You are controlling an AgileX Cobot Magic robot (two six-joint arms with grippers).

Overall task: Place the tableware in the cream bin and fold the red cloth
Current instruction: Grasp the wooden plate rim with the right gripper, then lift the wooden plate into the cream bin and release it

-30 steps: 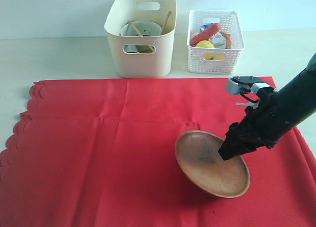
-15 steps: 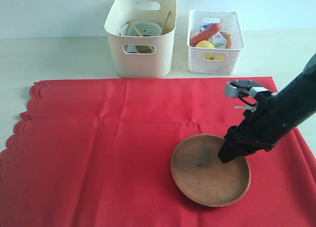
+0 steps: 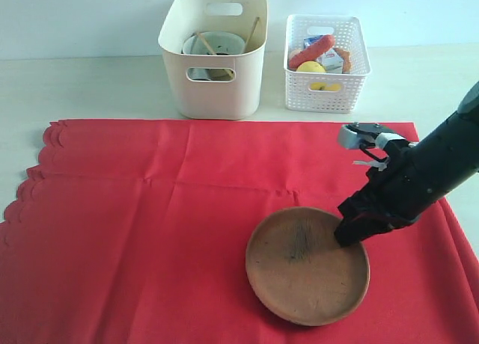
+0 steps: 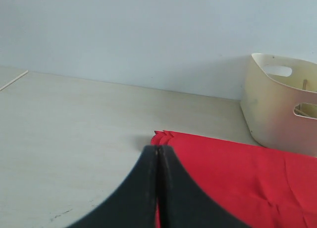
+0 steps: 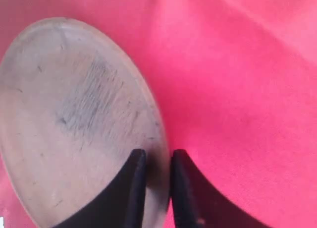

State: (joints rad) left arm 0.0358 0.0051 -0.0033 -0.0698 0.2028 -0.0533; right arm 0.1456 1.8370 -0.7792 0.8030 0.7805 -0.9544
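Exterior camera first: my right arm slants down from the right side, wrist pitched forward. My right gripper (image 3: pixel 346 235) meets the wooden plate (image 3: pixel 299 273) at the rim on the arm's side. The plate lies flat on the red cloth (image 3: pixel 150 209). Well beyond the gripper, off the cloth, the cream bin (image 3: pixel 217 97) stands on the desk (image 3: pixel 90 82) with a pale bowl (image 3: pixel 218 43) inside. A white lattice basket (image 3: pixel 325 97) of food stands just beside it. My left arm is out of sight here.

Left wrist camera: my left gripper (image 4: pixel 157 151) is pressed together on nothing. The cloth's (image 4: pixel 237 168) scalloped corner lies just ahead of it, and the cream bin (image 4: pixel 272 119) stands farther off.

Right wrist camera: my right gripper (image 5: pixel 157 156) straddles the plate's (image 5: pixel 74 114) rim, one side inside and one outside, pinching it.
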